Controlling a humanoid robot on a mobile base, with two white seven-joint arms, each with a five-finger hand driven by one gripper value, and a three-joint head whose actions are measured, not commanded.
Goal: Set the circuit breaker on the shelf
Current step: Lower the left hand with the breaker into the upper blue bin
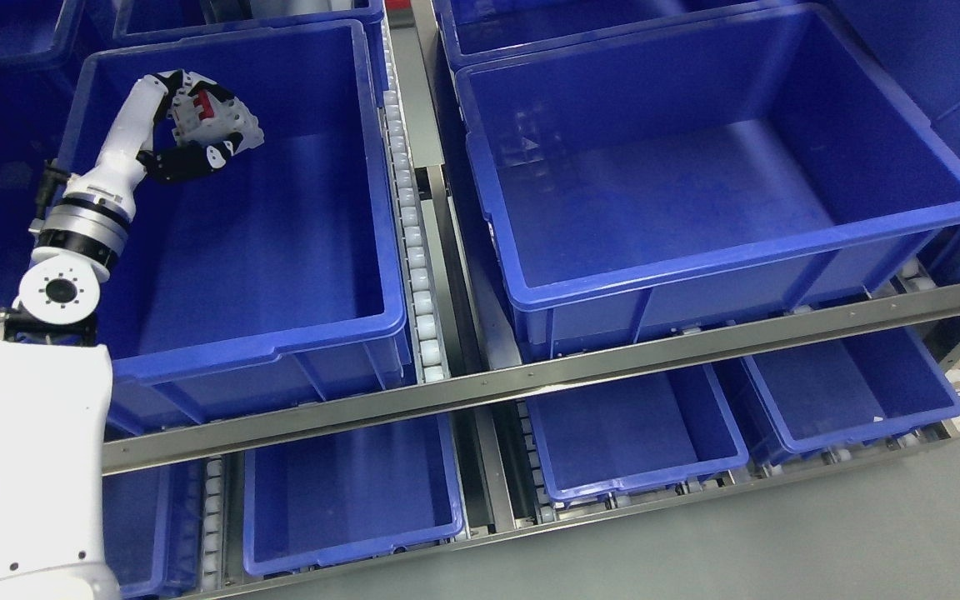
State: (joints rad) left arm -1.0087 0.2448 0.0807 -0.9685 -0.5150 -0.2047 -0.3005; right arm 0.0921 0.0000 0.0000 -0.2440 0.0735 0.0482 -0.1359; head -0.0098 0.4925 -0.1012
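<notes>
Grey floor along the near edge, then a lower shelf row of small blue bins [630, 433] behind a steel rail [530, 379]. White left arm [34, 442] coming up from the near left corner, past a round joint, over the near rim of the large blue bin on the left [263, 275]. Roller track [413, 250] between that bin and the large blue bin on the right [697, 167], both bare inside as far as can be seen. Farther in, left hand [201, 125] poised above the far-left part of the left bin's interior, fingers [238, 125] curled and clamped on the circuit breaker [201, 104]. Breaker white with a red toggle, tucked against the palm and wrapped by fingers from the right and by the dark thumb below; clear of the bin floor, apparently in the air. Long axis hard to read under the fingers, seemingly running near-left to far-right. Probably the release step: bin floor straight below the breaker, so a short descent and an opening of the fingers, in all likelihood. Right arm nowhere in sight, left hand the only one near. Risk of a tumble if let go while high.
</notes>
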